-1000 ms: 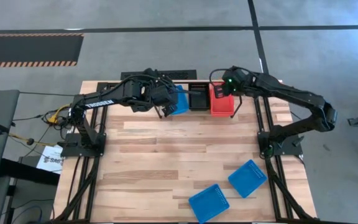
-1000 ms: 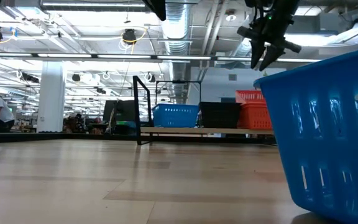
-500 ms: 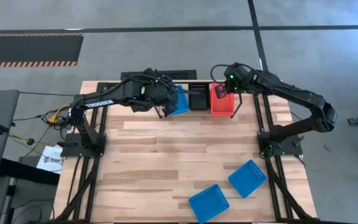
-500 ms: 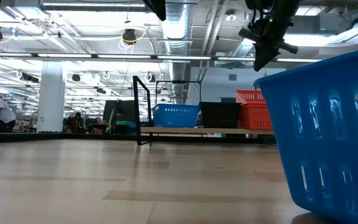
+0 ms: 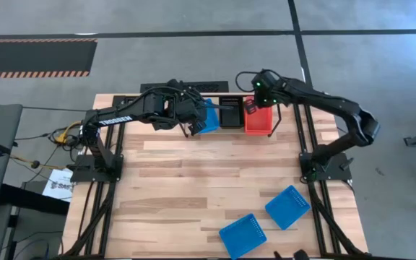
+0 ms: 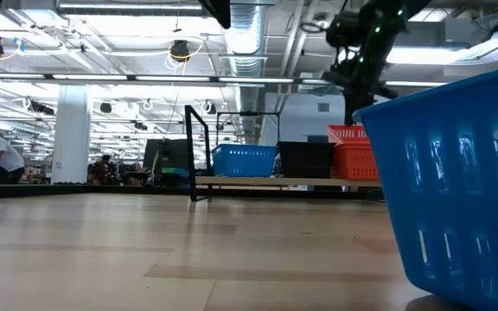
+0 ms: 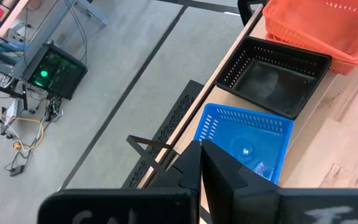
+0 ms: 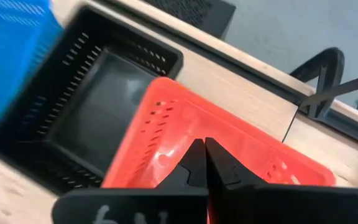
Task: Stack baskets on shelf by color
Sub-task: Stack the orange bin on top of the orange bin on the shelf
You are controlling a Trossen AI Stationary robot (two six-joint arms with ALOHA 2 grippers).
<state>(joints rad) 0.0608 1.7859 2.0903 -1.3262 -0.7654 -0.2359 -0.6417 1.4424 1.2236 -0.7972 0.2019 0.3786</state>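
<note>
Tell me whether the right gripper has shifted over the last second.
Yes. In the high view the right gripper has moved from the red-orange basket's right side toward the black basket, and its fingers are shut.

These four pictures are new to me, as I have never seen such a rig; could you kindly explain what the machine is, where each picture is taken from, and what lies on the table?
Two dark robot arms work at a wooden table. One picture looks straight down, one looks level across the tabletop, and two come from cameras on the wrists.

At the far edge stands the shelf, carrying a blue basket, a black basket and the red-orange baskets.

The left gripper hangs by the blue one; the right gripper hovers over the red-orange ones. Both are shut and hold nothing.

Two more blue baskets lie on the near table.
</note>
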